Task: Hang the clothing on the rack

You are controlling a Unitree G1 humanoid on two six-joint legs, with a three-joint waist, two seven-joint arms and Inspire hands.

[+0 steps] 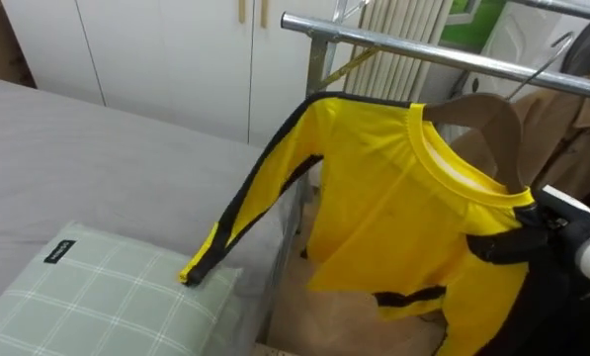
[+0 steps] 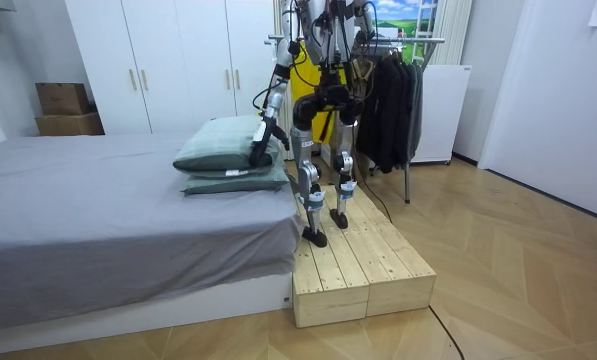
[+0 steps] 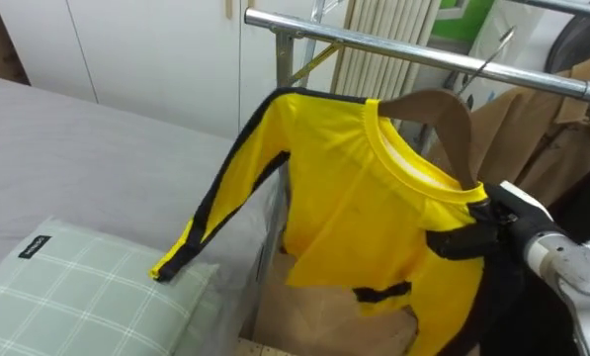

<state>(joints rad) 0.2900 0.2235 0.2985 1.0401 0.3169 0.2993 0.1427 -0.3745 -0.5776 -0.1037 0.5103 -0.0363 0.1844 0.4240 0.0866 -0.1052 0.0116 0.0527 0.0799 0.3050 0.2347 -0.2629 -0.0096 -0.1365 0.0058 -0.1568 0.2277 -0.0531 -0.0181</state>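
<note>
My right hand (image 3: 487, 235), fingers curled round the shoulder of the yellow long-sleeved shirt (image 3: 354, 198) on its wooden hanger (image 3: 438, 111), holds it just below the clothes rail (image 3: 393, 51), the hanging step under way; next, I judge, the hanger must settle over the rail.

Yellow long-sleeved shirt (image 1: 383, 208) with black trim, on brown hanger (image 1: 487, 117), tilted just below clothes rail (image 1: 413, 47), sleeve drooping left

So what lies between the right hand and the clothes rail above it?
The wooden hanger with the yellow shirt on it lies between the right hand and the rail; both eye views show it.
</note>
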